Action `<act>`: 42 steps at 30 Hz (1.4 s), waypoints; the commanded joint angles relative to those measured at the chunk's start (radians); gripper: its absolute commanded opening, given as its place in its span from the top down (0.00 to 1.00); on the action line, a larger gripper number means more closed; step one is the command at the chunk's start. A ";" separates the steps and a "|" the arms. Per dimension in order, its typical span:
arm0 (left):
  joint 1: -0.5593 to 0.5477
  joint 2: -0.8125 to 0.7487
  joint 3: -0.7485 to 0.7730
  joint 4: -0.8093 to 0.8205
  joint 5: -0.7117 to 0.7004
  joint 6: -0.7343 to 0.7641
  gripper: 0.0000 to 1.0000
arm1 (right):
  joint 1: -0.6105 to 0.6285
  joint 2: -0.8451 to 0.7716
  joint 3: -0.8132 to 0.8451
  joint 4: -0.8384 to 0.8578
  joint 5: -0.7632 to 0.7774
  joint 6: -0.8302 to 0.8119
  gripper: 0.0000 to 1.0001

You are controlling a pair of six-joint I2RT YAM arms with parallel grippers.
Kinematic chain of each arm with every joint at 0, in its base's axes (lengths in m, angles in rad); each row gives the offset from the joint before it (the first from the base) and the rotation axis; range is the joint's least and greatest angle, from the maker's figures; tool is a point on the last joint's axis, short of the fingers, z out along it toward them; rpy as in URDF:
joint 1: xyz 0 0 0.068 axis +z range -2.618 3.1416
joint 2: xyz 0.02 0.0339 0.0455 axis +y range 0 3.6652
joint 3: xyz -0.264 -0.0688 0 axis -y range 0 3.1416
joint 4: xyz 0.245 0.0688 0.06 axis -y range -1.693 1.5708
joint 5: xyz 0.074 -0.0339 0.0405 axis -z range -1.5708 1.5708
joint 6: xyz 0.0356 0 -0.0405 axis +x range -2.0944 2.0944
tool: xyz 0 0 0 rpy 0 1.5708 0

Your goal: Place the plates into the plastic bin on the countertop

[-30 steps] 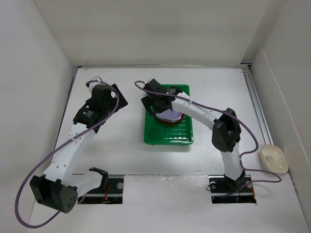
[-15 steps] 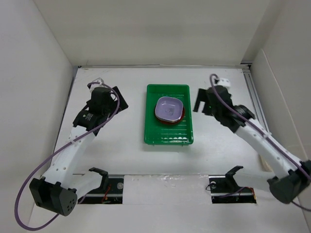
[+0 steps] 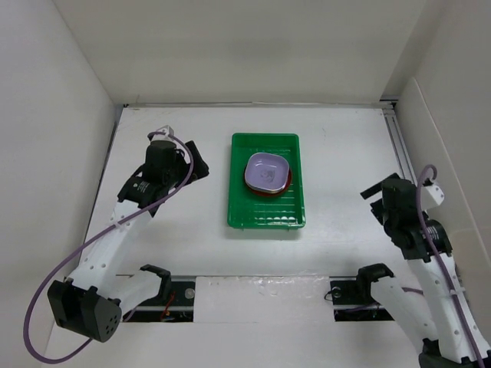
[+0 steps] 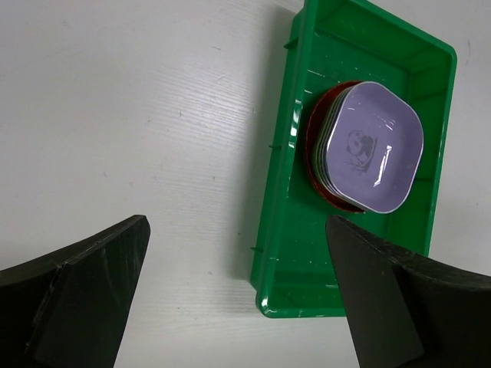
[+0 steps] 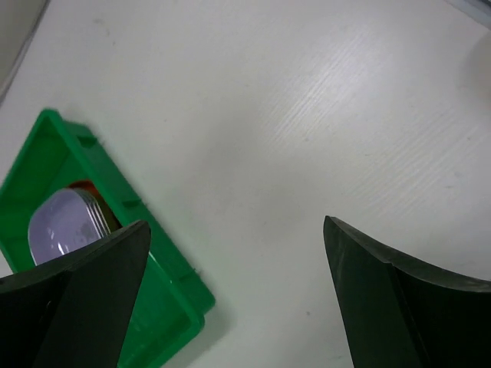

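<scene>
The green plastic bin (image 3: 265, 211) lies mid-countertop. In it a lavender dish (image 3: 266, 170) tops a stack, with a red-brown plate (image 3: 265, 192) at the bottom. My left gripper (image 3: 196, 159) is open and empty, left of the bin. In the left wrist view the bin's rim (image 4: 281, 184), the lavender dish (image 4: 374, 146) and the red-brown plate's edge (image 4: 314, 134) show beyond the left gripper (image 4: 236, 230). My right gripper (image 3: 376, 194) is open and empty, well right of the bin. The right wrist view shows the right gripper (image 5: 234, 230), the bin's corner (image 5: 173, 303) and the lavender dish (image 5: 60, 226). The cream dish is hidden.
White walls close in the countertop (image 3: 169, 222) on the left, back and right. A metal rail (image 3: 404, 165) runs along the right side. The arm bases (image 3: 265, 291) stand at the near edge.
My right arm has pulled back from over the bin to the near right, leaving the lavender dish on the stack. My left gripper has turned slightly toward the bin.
</scene>
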 commanded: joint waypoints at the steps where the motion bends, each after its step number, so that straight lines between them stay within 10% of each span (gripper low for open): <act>1: 0.005 -0.033 -0.010 0.045 0.037 0.021 0.00 | -0.063 -0.014 -0.015 -0.131 0.092 0.220 0.00; 17: 0.005 -0.033 -0.028 0.055 0.124 0.060 0.00 | -0.621 0.310 -0.005 0.039 0.067 -0.008 0.00; 42: 0.005 -0.074 -0.019 0.045 0.072 0.071 0.00 | -0.804 0.756 0.043 0.231 -0.179 -0.414 0.00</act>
